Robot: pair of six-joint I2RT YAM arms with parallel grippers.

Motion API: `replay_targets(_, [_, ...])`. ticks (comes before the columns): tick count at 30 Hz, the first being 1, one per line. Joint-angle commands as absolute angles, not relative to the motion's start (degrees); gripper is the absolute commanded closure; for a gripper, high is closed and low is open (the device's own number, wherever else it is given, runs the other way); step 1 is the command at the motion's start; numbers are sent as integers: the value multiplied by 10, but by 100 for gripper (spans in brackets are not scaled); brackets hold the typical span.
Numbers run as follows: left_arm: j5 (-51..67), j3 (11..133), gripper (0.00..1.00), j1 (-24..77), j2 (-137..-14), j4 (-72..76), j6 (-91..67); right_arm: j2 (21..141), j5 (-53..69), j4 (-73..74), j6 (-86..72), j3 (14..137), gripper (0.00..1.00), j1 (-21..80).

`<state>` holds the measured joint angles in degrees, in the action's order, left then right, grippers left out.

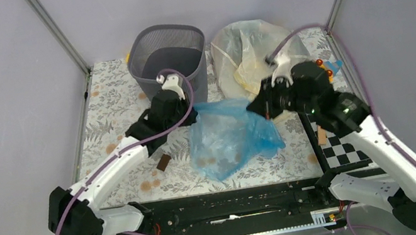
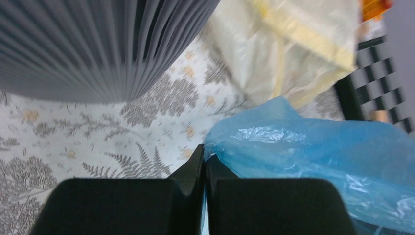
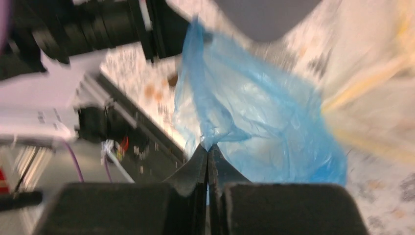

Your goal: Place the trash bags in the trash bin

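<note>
One trash bin (image 1: 150, 75), dark grey mesh, stands upright at the far side of the fern-patterned table (image 1: 107, 102). There are two trash bags, both outside the bin. The pale yellow trash bag (image 1: 245, 47) sits just beside the bin on its right. The blue trash bag (image 1: 228, 136) is just in front of the bin, toward the arm bases, and small brownish bits show through its film. The left claw (image 1: 193, 115), right in front of the bin, is pinched together on the blue bag's left edge. The right claw (image 1: 254, 108), further right of the bin, is clamped on the bag's right edge. One small brown block (image 1: 164, 162) lies in front of the bin, and one checkerboard panel (image 1: 339, 153) lies well to the bin's right. A small label on an arm is too blurred to read.
</note>
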<state>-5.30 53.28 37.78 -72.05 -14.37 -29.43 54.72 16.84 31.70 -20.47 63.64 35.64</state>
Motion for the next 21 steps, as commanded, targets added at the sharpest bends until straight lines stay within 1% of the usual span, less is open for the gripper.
replay_targets(1, [-45, 675, 100, 374, -675, -193, -279, 597, 19, 365, -162, 829, 100, 360])
replay_targets(3, [-45, 749, 100, 374, -662, -226, -269, 638, -12, 399, -146, 943, 100, 360])
replay_targets(5, [-34, 810, 100, 374, -646, -244, -263, 665, -5, 411, -137, 1034, 100, 360])
replay_targets(7, [-12, 838, 100, 374, -621, -241, -260, 678, 27, 410, -139, 1074, 100, 360])
replay_targets(9, [10, 832, 100, 374, -594, -231, -260, 673, 49, 399, -147, 1059, 100, 360])
replay_targets(11, [31, 792, 100, 374, -567, -217, -261, 650, 63, 381, -153, 995, 100, 360])
replay_targets(13, [60, 715, 100, 374, -541, -195, -270, 615, 60, 367, -167, 898, 100, 360])
replay_targets(17, [150, 498, 100, 377, -527, -120, -326, 526, 74, 310, -231, 605, 100, 360])
replay_targets(19, [172, 396, 100, 402, -544, -89, -363, 502, 111, 287, -263, 462, 100, 360])
replay_targets(21, [161, 360, 100, 453, -559, -75, -384, 484, 147, 283, -278, 408, 100, 360])
